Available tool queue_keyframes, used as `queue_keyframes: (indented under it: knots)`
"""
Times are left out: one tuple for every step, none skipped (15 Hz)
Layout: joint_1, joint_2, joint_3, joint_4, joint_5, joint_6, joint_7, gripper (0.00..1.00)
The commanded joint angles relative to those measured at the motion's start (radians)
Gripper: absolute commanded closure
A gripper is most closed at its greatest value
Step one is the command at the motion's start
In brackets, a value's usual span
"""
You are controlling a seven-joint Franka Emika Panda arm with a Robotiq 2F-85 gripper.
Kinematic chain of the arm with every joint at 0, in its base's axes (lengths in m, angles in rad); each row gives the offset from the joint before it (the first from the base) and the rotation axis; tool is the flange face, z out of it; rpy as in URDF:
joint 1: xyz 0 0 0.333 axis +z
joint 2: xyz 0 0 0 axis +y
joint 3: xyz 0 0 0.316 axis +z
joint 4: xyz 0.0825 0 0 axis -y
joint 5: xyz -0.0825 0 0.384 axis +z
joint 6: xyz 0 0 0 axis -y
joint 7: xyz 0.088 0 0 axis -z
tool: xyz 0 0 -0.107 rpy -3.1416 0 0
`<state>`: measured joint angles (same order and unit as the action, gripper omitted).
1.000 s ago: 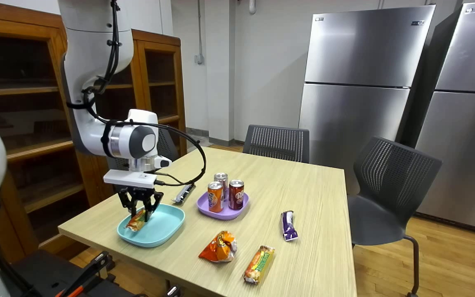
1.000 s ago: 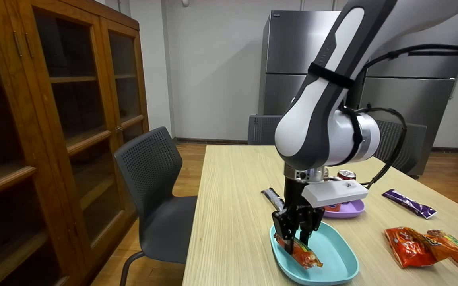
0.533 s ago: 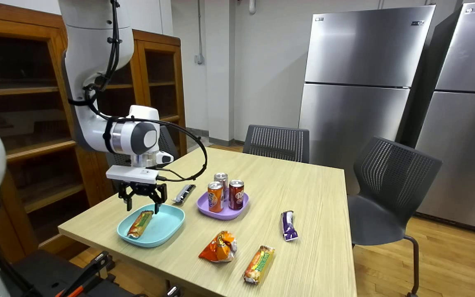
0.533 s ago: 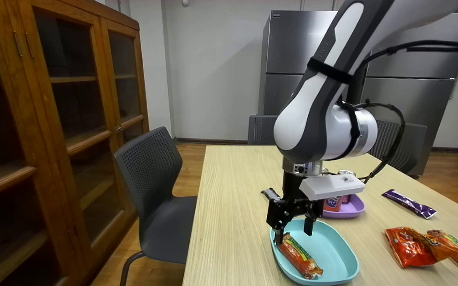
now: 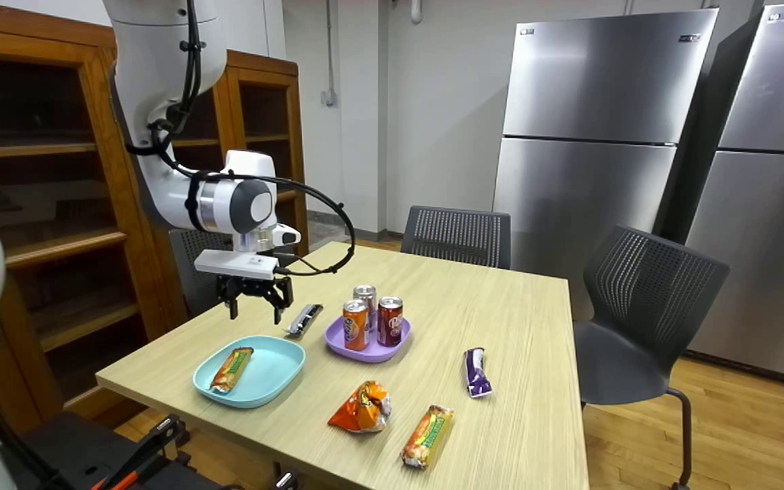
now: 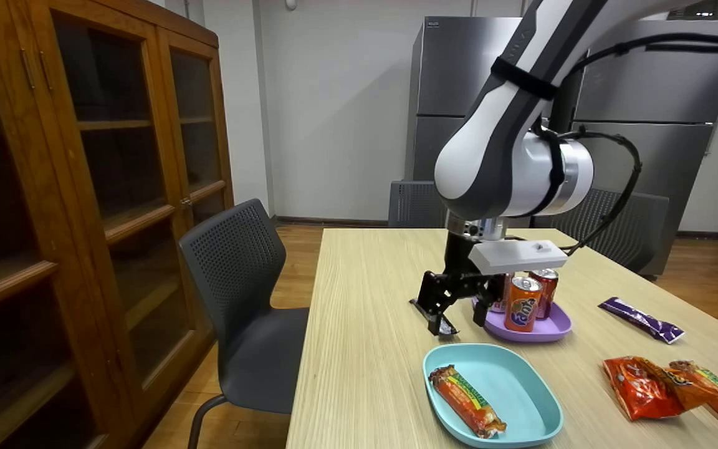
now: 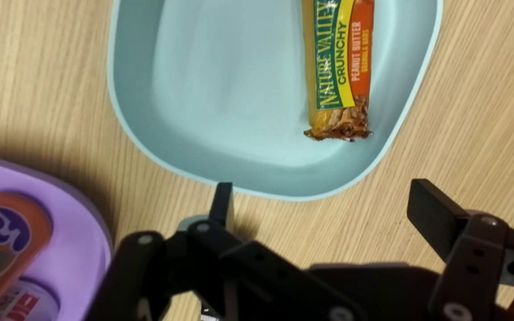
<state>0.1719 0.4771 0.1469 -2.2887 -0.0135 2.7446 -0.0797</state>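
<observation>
A granola bar in a green, yellow and orange wrapper (image 7: 339,58) lies in the light blue plate (image 7: 230,80), close to one side. In both exterior views the same bar (image 5: 232,369) rests flat, with nothing touching it. My gripper (image 5: 256,316) hangs above the table beyond the plate, its jaws wide apart and nothing between them. Seen from the wrist, bare table and the plate's rim show between the fingertips. A dark silver wrapped bar (image 6: 440,321) lies on the table near the gripper (image 6: 457,325), partly hidden by one finger.
A purple plate (image 5: 378,354) holds an orange can (image 5: 355,327), a dark red can (image 5: 390,321) and a third can (image 5: 365,294). Nearer the front lie an orange snack bag (image 5: 363,408), another granola bar (image 5: 427,437) and a purple wrapped bar (image 5: 476,373). Chairs stand around the table.
My gripper has opened and let go of the granola bar, which stays in the blue plate. The arm has risen and moved back from the plate, toward the dark silver bar.
</observation>
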Motion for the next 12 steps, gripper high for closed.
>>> queue_keyframes:
  knots:
    - [-0.002, -0.006, -0.008, 0.033, -0.035, 0.007, -0.012, 0.00]
    - [0.000, 0.003, -0.012, 0.050, -0.047, 0.004, -0.017, 0.00]
    - [-0.004, 0.008, -0.009, 0.062, -0.053, 0.002, -0.026, 0.00]
    - [0.000, 0.014, -0.014, 0.077, -0.066, 0.002, -0.028, 0.00]
    - [0.004, 0.022, -0.019, 0.090, -0.079, 0.003, -0.030, 0.00]
    - [0.010, 0.033, -0.028, 0.108, -0.095, 0.000, -0.027, 0.00]
    - [0.016, 0.044, -0.035, 0.124, -0.111, -0.001, -0.022, 0.00]
    - [0.026, 0.062, -0.048, 0.146, -0.130, -0.002, -0.011, 0.00]
    - [0.027, 0.076, -0.051, 0.164, -0.138, -0.005, -0.011, 0.00]
    - [0.032, 0.095, -0.059, 0.188, -0.147, -0.007, -0.006, 0.00]
    - [0.034, 0.113, -0.064, 0.210, -0.151, -0.010, -0.005, 0.00]
    - [0.036, 0.133, -0.066, 0.234, -0.150, -0.013, -0.002, 0.00]
